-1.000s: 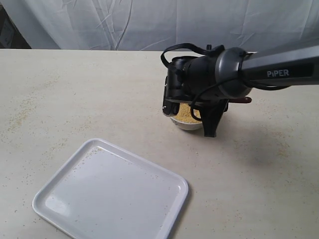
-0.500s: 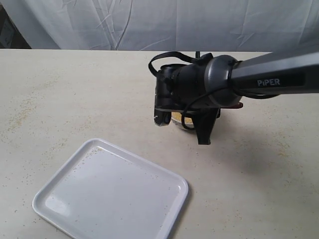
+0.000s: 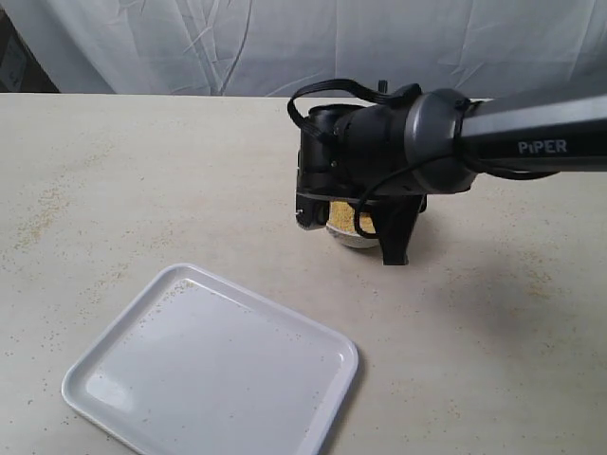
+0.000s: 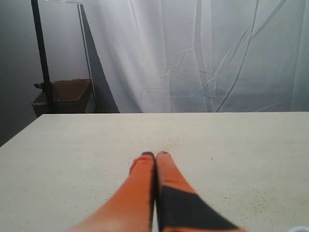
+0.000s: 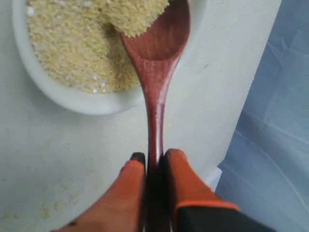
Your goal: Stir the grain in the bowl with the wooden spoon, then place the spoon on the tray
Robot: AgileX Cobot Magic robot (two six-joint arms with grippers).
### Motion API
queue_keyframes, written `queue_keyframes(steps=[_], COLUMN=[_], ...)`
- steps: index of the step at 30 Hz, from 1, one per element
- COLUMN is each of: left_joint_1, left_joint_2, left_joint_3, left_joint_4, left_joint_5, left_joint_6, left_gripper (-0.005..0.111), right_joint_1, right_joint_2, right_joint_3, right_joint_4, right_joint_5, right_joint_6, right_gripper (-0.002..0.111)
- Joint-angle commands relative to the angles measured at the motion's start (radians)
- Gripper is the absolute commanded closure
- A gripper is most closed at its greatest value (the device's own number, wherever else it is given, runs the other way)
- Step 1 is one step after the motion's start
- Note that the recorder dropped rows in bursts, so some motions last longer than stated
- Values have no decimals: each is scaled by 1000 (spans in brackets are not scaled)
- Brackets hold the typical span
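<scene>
My right gripper (image 5: 155, 157) is shut on the slim handle of the dark reddish-brown wooden spoon (image 5: 157, 63). The spoon's oval end lies in the yellow grain (image 5: 72, 43) inside the small white bowl (image 5: 72, 99), with a clump of grain on it. In the exterior view the right arm's black wrist (image 3: 379, 156) hangs over the bowl (image 3: 353, 237) and hides most of it; a patch of grain (image 3: 340, 216) shows. The white tray (image 3: 209, 365) lies at the front left, nothing on it but specks. My left gripper (image 4: 154, 155) is shut on nothing, high over bare table.
Loose grains are scattered over the beige table (image 3: 142, 190). A white curtain (image 3: 285, 47) hangs behind the table's far edge. In the left wrist view a cardboard box (image 4: 65, 94) and a black pole (image 4: 41, 53) stand beyond the table.
The right wrist swung left over the bowl, then came back a little to the right. The spoon has stayed in the gripper. The tray and bowl have not moved.
</scene>
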Motion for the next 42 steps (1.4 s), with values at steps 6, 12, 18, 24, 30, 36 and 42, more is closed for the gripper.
queue_keyframes(steps=[6, 12, 18, 24, 30, 36, 42], left_joint_1=[-5, -5, -5, -5, -5, -5, -5], left_joint_2=[-5, -5, -5, -5, -5, -5, -5], left_joint_3=[5, 5, 5, 5, 5, 5, 5], left_joint_4=[-2, -2, -2, -2, -2, -2, -2], left_joint_5=[1, 1, 1, 1, 1, 1, 1], left_joint_6=[-3, -4, -4, -4, -4, -2, -2], left_gripper=[106, 106, 106, 106, 106, 106, 106], right_joint_1=[1, 1, 21, 58, 58, 49, -19], right_joint_2=[-73, -92, -92, -71, -20, -16, -16], right_joint_3=[-3, -3, -3, -3, -3, -3, -3], right_joint_4=[-7, -10, -61, -139, -164, -157, -54], right_joint_5=[60, 65, 71, 82, 130, 103, 61], right_joint_6=[-40, -60, -66, -66, -66, -21, 16], right_gripper=[108, 108, 108, 108, 108, 108, 108])
